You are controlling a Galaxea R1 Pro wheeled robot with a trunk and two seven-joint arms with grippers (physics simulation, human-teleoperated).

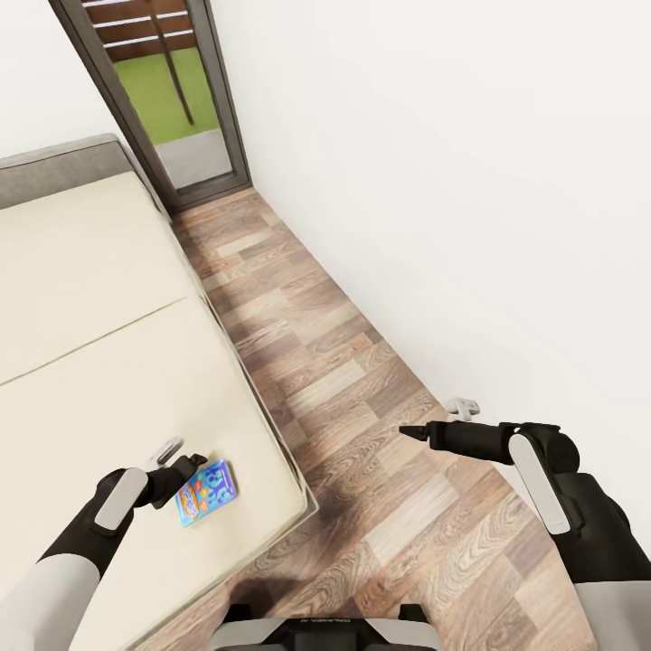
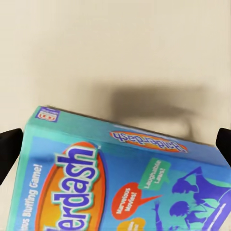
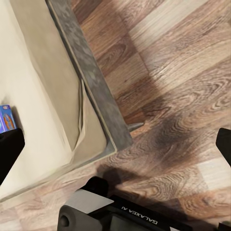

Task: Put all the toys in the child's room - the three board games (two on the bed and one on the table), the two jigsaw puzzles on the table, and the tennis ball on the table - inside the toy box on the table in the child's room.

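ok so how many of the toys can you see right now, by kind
board games: 1, the blue board game on the bed, between the fingers of the left gripper
jigsaw puzzles: 0 in view
tennis balls: 0 in view
total: 1

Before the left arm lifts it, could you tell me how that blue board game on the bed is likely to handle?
The board game is a flat printed box, so probably stiff and light. Its glossy-looking cover may slip between the left gripper's fingers. Lying flat on the soft bed, it should not roll.
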